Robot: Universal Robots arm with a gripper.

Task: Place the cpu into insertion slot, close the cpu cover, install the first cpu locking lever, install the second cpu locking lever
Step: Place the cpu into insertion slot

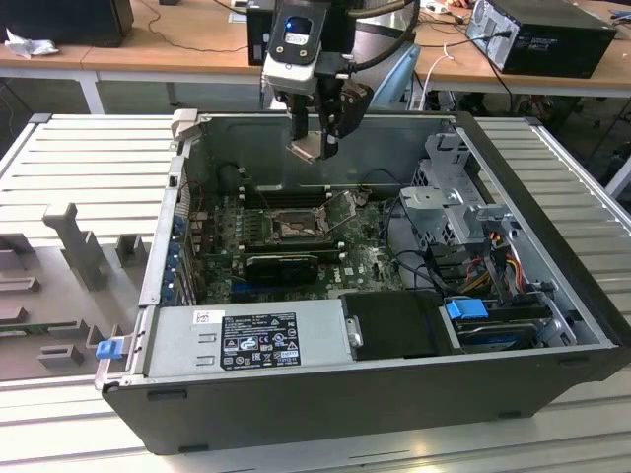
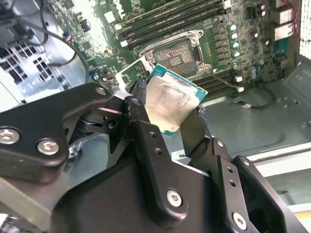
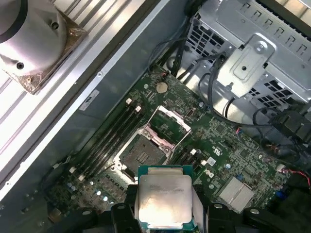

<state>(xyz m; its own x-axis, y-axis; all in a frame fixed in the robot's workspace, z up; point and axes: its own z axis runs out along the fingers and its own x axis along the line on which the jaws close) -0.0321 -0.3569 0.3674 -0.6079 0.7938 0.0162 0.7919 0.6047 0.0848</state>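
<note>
Clamping the cpu (image 2: 172,104), the fingers (image 2: 141,114) hang above the computer case's (image 1: 394,379) insertion slot (image 3: 141,155).

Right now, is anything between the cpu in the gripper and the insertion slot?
Nothing visible. The gripper holds the cpu in open air above the motherboard. The insertion slot lies uncovered, with the cpu cover swung up beside it.

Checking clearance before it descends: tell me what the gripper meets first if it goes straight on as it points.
Likely the open socket on the green board, reached by the chip that the gripper holds; the raised cover stands close beside. Depth is unclear.
</note>
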